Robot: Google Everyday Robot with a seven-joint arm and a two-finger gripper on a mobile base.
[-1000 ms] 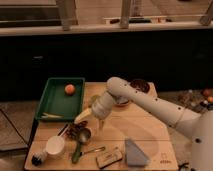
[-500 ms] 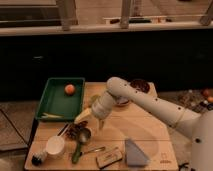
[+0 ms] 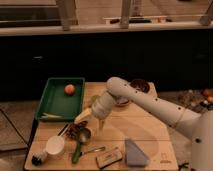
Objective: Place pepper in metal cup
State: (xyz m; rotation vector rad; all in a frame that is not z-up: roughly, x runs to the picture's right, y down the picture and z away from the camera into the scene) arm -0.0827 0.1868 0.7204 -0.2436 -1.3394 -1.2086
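Note:
The pepper (image 3: pixel 77 151) is a slim dark-green one lying on the wooden table (image 3: pixel 150 131), near the front left. Its upper end is close to the metal cup (image 3: pixel 84 134), a small shiny cup standing just behind it. My gripper (image 3: pixel 91 121) hangs right above and slightly behind the metal cup, at the end of the white arm (image 3: pixel 145 102) that reaches in from the right. Its pale fingers (image 3: pixel 82 116) are spread open with nothing between them. The pepper is not touched.
A green tray (image 3: pixel 56 102) at the back left holds an orange fruit (image 3: pixel 70 89) and yellowish strips (image 3: pixel 50 116). A white cup (image 3: pixel 55 146) stands left of the pepper. A dark bowl (image 3: pixel 139 86), a grey wedge (image 3: pixel 134 152), a small flat packet (image 3: pixel 109 157) and a fork (image 3: pixel 94 149) also lie on the table.

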